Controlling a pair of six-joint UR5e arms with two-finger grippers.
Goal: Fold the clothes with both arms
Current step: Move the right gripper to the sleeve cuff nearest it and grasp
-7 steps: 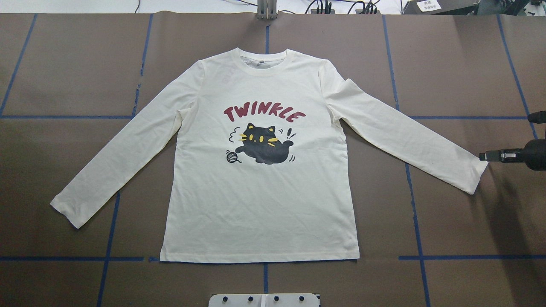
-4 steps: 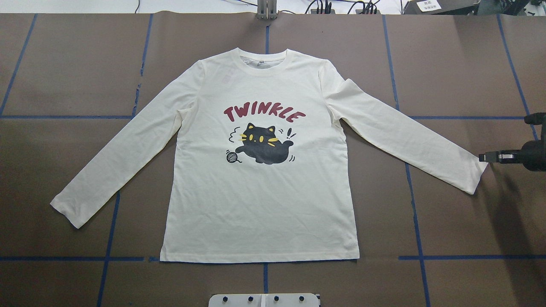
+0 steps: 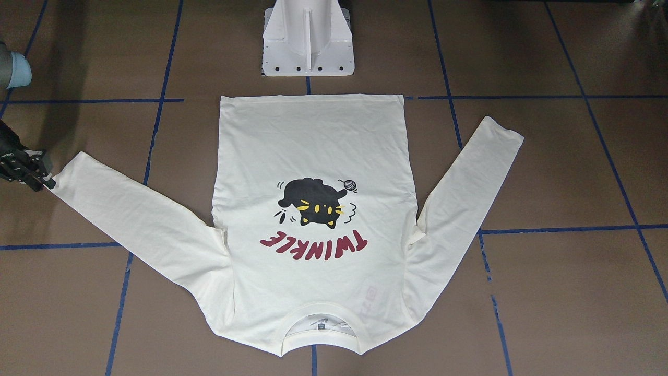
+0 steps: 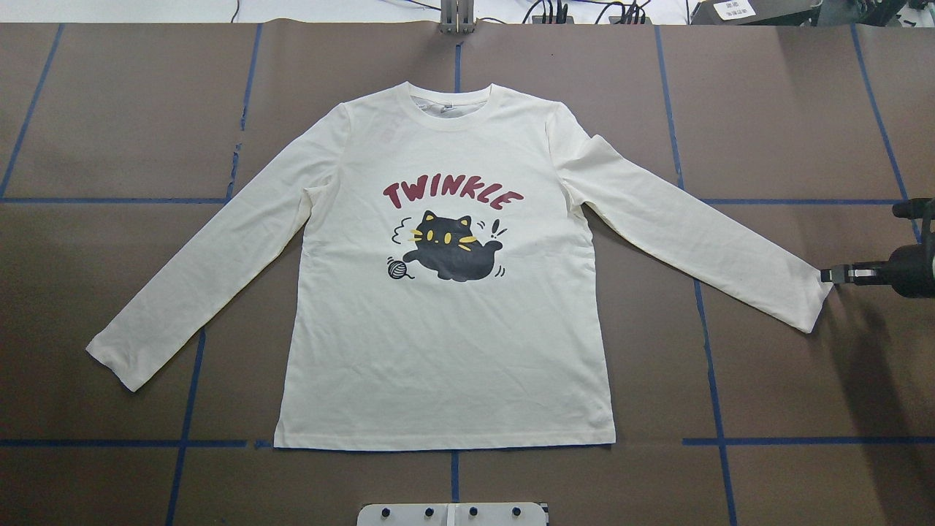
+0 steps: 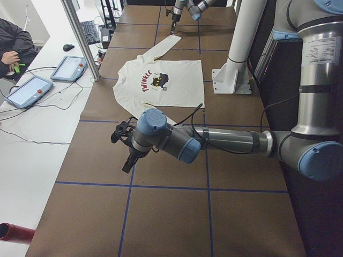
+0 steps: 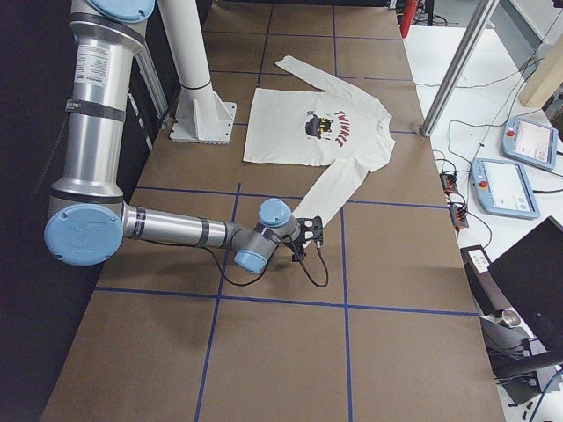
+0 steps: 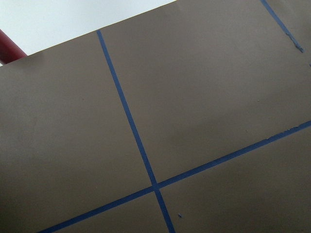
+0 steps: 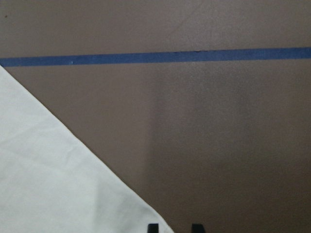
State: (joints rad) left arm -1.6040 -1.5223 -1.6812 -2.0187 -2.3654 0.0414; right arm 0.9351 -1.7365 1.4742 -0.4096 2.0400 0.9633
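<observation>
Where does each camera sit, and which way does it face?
Front-facing: across the table, facing the robot; pedestal, right tool at left.
Overhead: behind the robot, looking down; right tool at right edge.
Exterior left: table's left end; left arm near, right arm far.
Exterior right: right end; right arm near.
Left wrist: down at table; no robot parts.
Right wrist: down at sleeve; tool's fingertips, apart.
Shared: front-facing and overhead both show the shirt, rotated.

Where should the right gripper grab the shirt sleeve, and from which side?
Take the cuff of the T-shirt sleeve beside the right gripper, coming from the outer end of the table. The sleeve lies flat and straight with its cuff edge facing the gripper, so a low pinch should catch both layers.
</observation>
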